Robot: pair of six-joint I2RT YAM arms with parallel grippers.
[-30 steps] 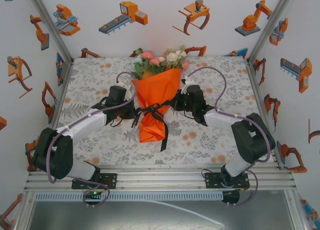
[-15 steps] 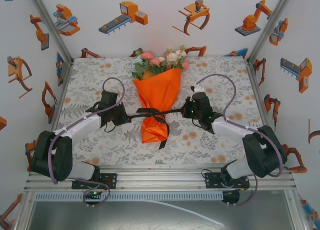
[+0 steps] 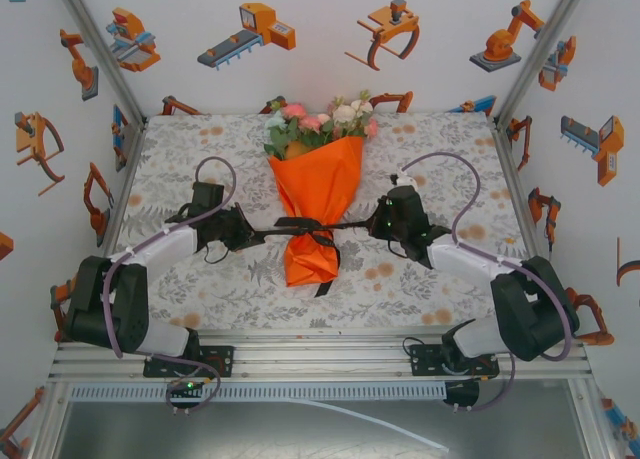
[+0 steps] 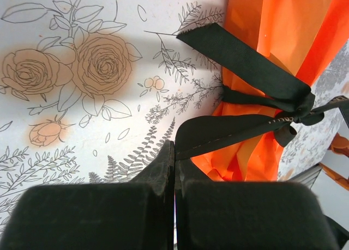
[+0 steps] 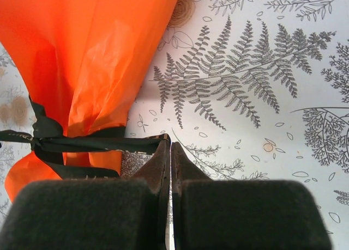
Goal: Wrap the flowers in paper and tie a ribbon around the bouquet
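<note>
Wrapping looks finished: paper [image 3: 318, 184] cones the flowers [image 3: 318, 119]; left gripper [image 3: 262, 235] and right gripper [image 3: 368, 225] each pinch a ribbon [image 3: 312, 226] end, and the knot seems to need cinching.

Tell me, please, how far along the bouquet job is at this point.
Done: the paper is wrapped in a cone around the flowers, and the ribbon is knotted around its waist. In hand: the left gripper and right gripper are each shut on a ribbon end, stretched taut. Left: probably just releasing the ends.
</note>
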